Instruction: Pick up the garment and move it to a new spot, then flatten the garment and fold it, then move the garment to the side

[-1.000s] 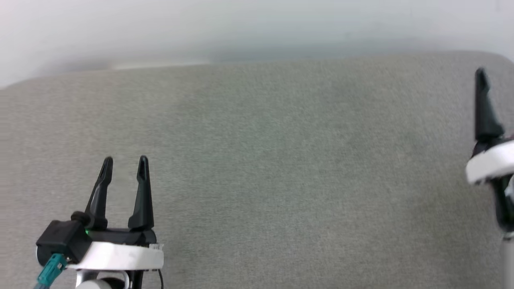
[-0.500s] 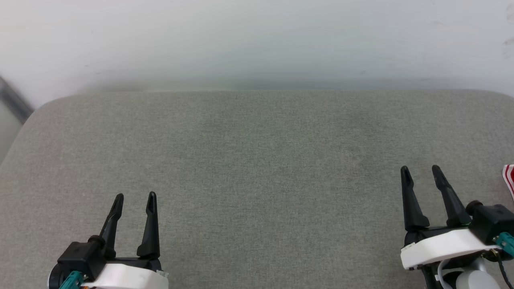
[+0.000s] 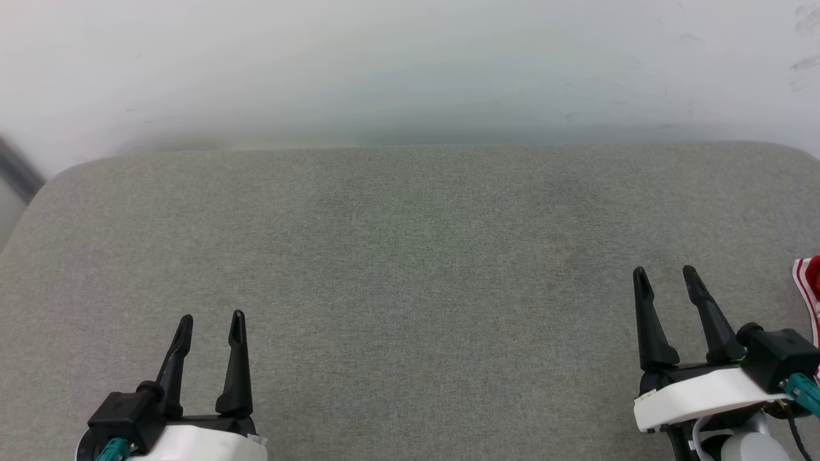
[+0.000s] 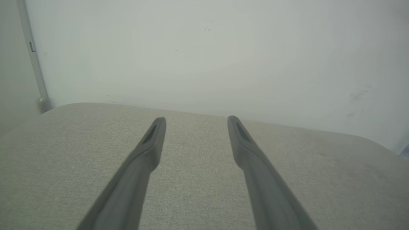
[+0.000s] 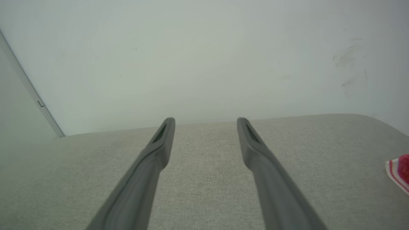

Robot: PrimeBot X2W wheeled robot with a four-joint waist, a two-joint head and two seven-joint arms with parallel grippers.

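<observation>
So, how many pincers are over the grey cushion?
2. The left pincer is at the lower left, the right pincer at the lower right; both are open and empty.

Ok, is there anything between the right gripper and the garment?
Nothing visible. The right gripper hovers with its jaws open, and bare grey cushion lies between it and the garment, whose red-and-white striped edge shows at the head view's right border, further to the robot's right.
</observation>
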